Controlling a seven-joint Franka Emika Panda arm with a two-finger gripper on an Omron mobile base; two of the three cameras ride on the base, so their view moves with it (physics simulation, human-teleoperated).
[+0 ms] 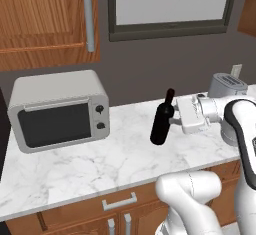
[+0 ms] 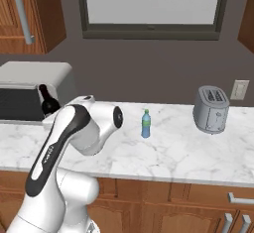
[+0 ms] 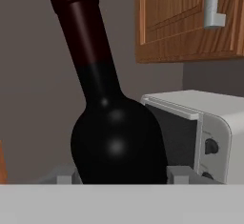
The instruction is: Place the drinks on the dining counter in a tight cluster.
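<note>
I see claw (image 1: 172,121) clenched on wine bottle (image 1: 162,119), bottle tilted, mid-desk (image 1: 100,164), right of microwave (image 1: 59,110). Water bottle (image 2: 146,124) upright further right on desk, toaster (image 2: 212,109) near right end.

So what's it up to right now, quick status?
Fingers either side of wine bottle, grip unconfirmed. Bottle tilted over wall counter. Water bottle waits near toaster.
</note>
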